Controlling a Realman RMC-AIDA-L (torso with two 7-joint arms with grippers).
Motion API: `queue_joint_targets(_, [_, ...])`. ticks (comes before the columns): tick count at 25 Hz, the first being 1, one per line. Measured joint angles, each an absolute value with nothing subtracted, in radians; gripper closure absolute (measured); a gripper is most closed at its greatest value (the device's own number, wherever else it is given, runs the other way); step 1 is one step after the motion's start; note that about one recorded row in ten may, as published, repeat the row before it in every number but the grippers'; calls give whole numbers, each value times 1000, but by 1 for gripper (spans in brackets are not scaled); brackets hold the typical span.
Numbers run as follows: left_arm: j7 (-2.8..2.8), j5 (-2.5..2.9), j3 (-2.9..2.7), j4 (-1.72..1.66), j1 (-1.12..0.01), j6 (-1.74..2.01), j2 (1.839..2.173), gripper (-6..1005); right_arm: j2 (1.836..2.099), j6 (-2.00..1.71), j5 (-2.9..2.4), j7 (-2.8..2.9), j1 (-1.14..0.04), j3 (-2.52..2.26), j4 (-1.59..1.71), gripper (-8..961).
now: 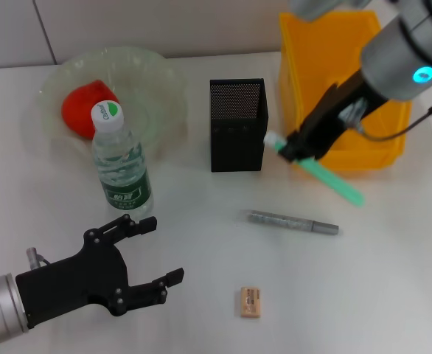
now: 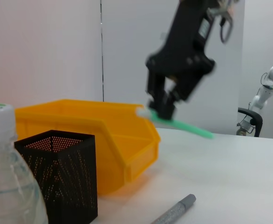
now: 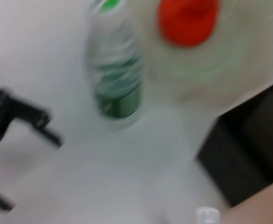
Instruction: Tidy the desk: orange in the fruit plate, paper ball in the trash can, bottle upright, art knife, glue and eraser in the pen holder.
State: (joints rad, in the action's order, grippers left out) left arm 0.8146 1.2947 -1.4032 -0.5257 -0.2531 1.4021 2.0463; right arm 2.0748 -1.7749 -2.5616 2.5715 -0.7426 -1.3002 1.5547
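1. From the head camera, the right gripper [image 1: 293,147] hangs above the counter [image 1: 393,265] just beside the black mesh pen holder [image 1: 237,124], clenched on a green stick, apparently the glue [image 1: 334,181]. The stick slants down and away from the holder toward the front of the yellow bin [image 1: 312,81]. The bottle [image 1: 120,164] stands upright in front of the pale green fruit plate [image 1: 153,74], which holds a red-orange fruit, the orange [image 1: 83,109]. A grey pen-like art knife [image 1: 293,221] lies flat on the counter in front of the holder, and the eraser [image 1: 250,302] lies nearer the robot. The left gripper [image 1: 146,254] rests low by the bottle, fingers spread, holding nothing.

2. From the left wrist camera, the right gripper [image 2: 162,108] is in the air above the bin [image 2: 122,140], pinching the green glue [image 2: 185,126] near its capped end. The pen holder [image 2: 62,177] stands in front of the bin, with the bottle [image 2: 8,182] close at the edge and the art knife [image 2: 176,212] on the counter [image 2: 239,186].

3. From the right wrist camera, all is blurred: the bottle [image 3: 114,74], the orange [image 3: 187,21] on the plate [image 3: 248,56], a dark corner of the pen holder [image 3: 248,149], and the left gripper [image 3: 20,140] farther off.
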Motion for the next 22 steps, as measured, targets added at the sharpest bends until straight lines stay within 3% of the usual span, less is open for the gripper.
queue_joint_targets(15, [838,1295,-1402,-520,-266,1402,2054,133,2081,-1322,-2234,2395,-558,-1141,1618,784])
queue_joint_targets(22, [839,1295,-1403,-519,-275,1397,2056,133,2080,-1168,-1748,2006,-478,-1081,1348,781])
